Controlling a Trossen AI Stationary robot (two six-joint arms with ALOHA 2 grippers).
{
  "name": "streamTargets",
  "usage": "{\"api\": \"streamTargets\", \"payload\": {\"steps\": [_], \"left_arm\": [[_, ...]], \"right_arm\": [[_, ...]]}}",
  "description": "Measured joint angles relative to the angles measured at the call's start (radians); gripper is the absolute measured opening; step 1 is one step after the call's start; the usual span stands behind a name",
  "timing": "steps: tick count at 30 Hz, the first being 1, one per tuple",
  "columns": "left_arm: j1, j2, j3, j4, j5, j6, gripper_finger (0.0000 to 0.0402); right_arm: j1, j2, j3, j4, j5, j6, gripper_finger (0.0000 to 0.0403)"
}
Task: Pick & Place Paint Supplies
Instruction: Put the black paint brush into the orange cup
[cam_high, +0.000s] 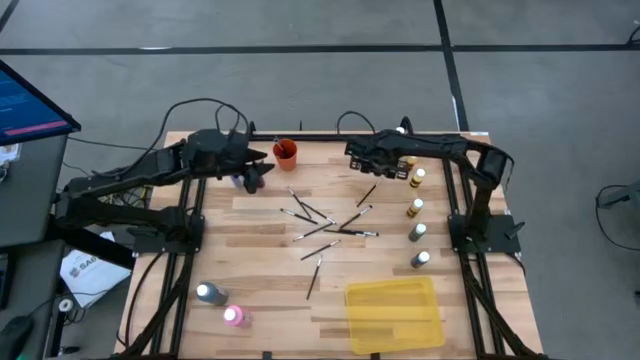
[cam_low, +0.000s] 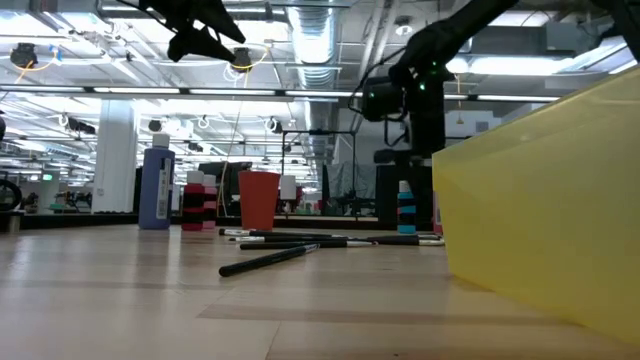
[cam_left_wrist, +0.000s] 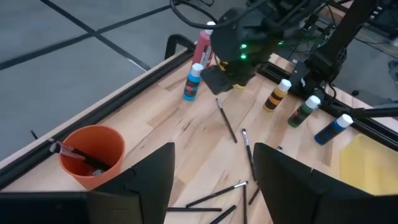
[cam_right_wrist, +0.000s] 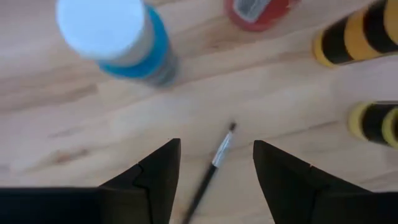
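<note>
The right gripper (cam_high: 366, 166) hangs above the far middle of the wooden table (cam_high: 270, 290), its two dark fingers (cam_right_wrist: 152, 171) standing apart with nothing between them. Directly below the gap lies a thin dark paintbrush with a silver ferrule (cam_right_wrist: 214, 160), flat on the boards and apart from both fingers. Just beyond it stand a blue paint bottle with a white cap (cam_right_wrist: 121, 43), a red bottle (cam_right_wrist: 258, 9) and yellow-and-black bottles (cam_right_wrist: 348, 37).

The left gripper (cam_high: 262, 168) is at the far left of the table, just beside the small orange cup (cam_high: 285, 153), fingers likewise apart and empty. From its wrist view more than one brush (cam_left_wrist: 78, 155) stands inside the cup.

More slim brushes (cam_high: 325, 225) lie scattered across the table's centre; the flat yellow tray (cam_high: 395, 312) sits at the near edge, and a pink bottle (cam_high: 234, 316) stands at the near left.

Judgement: the step in hand is the right arm's approach to that brush, grasp not yet made. The next move calls for a straight descent with the fingers astride the shaft, closing low against the boards without nudging the blue bottle.
</note>
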Motion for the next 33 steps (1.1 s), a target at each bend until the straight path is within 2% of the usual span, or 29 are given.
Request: {"api": "streamTargets", "payload": {"steps": [12, 20, 23, 33], "left_arm": [[0.0, 0.0, 0.0, -0.008, 0.031, 0.0, 0.0211], [0.0, 0.0, 0.0, -0.008, 0.031, 0.0, 0.0211], [0.0, 0.0, 0.0, -0.008, 0.031, 0.0, 0.0211], [0.0, 0.0, 0.0, -0.008, 0.031, 0.0, 0.0211]], "right_arm": [[-0.001, 0.005, -0.138, 0.19, 0.019, 0.062, 0.0188], [-0.005, 0.005, -0.191, 0.23, 0.046, 0.087, 0.0184], [-0.008, 0.005, -0.199, 0.274, 0.056, 0.086, 0.0178], [-0.023, 0.005, -0.201, 0.265, 0.069, 0.079, 0.0151]]}}
